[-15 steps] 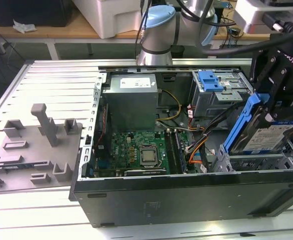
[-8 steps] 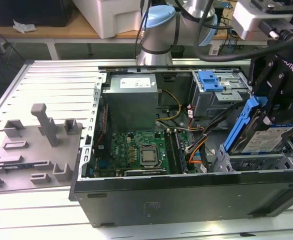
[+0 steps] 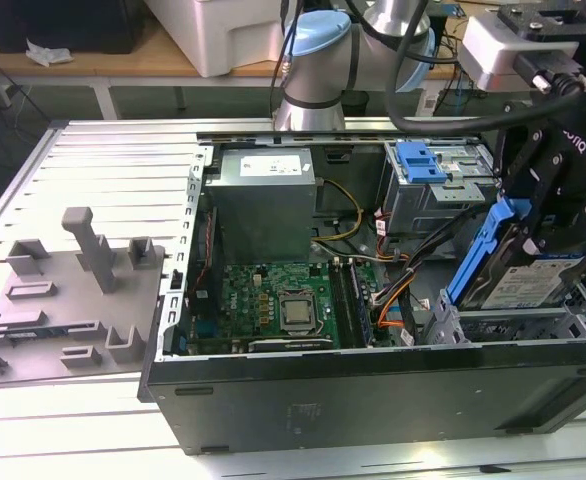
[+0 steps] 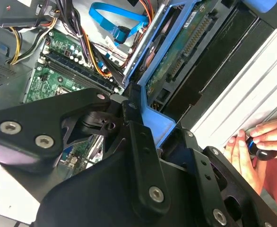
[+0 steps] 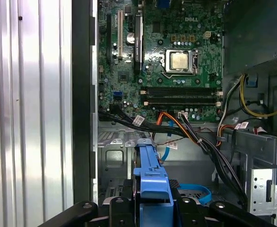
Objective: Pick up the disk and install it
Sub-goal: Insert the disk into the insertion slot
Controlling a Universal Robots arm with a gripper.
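Clamping the disk (image 3: 533,283) by its blue frame (image 5: 150,175) from both sides, the gripper (image 5: 152,208) holds it tilted, one end low over the metal drive bay (image 3: 503,325) at the exterior view's right of the open computer case (image 3: 373,390). The tilt probably helps it slide in past the cables (image 5: 186,130). Whether the low end touches the bay is hard to tell; the gripper blocks it. Farther off lies the green motherboard (image 5: 129,80). A person's hand (image 4: 249,151) rests outside the case, holding something small and dark.

I see the disk (image 3: 531,288) in silver metal with a paper label, its smooth blue plastic frame (image 3: 481,248), matt black fingers (image 4: 139,142), ribbed brushed-metal surface (image 3: 103,160), matt grey plastic tray (image 3: 83,300), dark matt case (image 3: 373,390)
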